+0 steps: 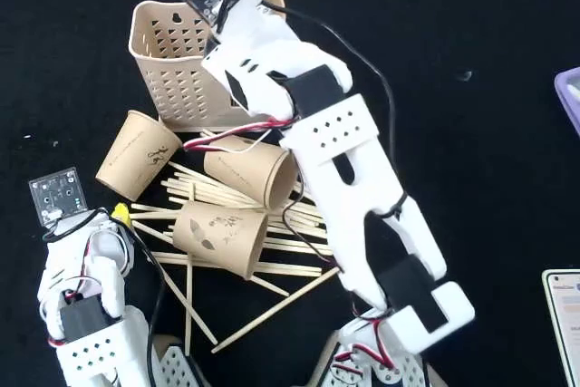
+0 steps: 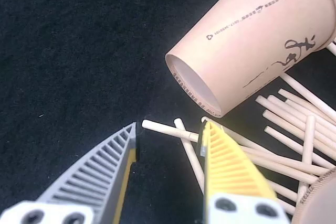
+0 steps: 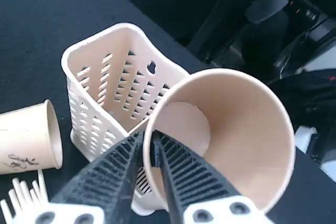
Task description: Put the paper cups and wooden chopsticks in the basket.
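From where I stand, the right hand (image 3: 148, 139) has its two black fingers pinched together on the rim of a pale tan paper cup (image 3: 226, 124), one finger inside the wall and one outside. The cup hangs tilted at the far edge of the cream perforated plastic basket (image 3: 100, 82), which stands upright on the black table (image 1: 489, 160). I can't tell whether the cup is over the opening.

The left hand (image 2: 169, 127) sits low, with its grey and yellow fingers apart and nothing between them. It hovers over the ends of the thin wooden chopsticks (image 2: 286, 140). Just beyond them a cup lies on its side with its base end turned toward that hand.

Out on the table, two more paper cups (image 1: 222, 237) lie on their sides on and around the scattered sticks, just in front of the basket.

The cups look light and thin-walled. I'd say a hard squeeze on the body would crush one, so the stiffer rolled rim is the sensible grip. The sticks look stiff, smooth and slim, likely to roll or slip. Taking one or a few across the middle, where they lie clear of the cups, seems safest.
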### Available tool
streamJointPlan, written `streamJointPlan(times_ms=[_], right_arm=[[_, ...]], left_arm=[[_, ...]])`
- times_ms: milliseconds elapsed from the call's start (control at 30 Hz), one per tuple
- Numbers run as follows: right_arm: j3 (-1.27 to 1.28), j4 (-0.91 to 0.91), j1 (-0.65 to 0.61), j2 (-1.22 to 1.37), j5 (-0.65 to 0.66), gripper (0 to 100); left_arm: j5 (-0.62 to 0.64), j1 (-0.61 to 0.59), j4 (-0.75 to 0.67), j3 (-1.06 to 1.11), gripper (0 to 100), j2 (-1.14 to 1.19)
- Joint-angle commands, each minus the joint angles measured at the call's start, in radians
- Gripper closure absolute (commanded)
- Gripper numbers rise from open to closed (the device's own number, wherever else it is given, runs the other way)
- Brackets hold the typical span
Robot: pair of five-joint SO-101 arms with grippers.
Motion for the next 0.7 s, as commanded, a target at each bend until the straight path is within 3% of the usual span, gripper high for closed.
streamJointPlan(times_ms=[0, 133, 333, 533, 667], right_arm=[[-0.061, 0.017, -0.009, 0.001, 0.003, 98.6], [-0.061, 0.017, -0.008, 0.002, 0.003, 97.5], [-0.065, 0.023, -0.008, -0.005, -0.005, 79.2], [-0.157, 0.107, -0.012, -0.065, -0.005, 84.8], [-0.226, 0.302, -0.032, -0.157, 0.002, 85.4]], left_arm=[[0.002, 0.010, 0.003, -0.008, 80, -0.002], [0.002, 0.010, 0.003, -0.008, 80, -0.002], [0.002, 0.010, 0.003, -0.008, 80, -0.002], [0.002, 0.010, 0.002, -0.001, 80, -0.002], [0.002, 0.010, 0.002, -0.001, 80, -0.002]])
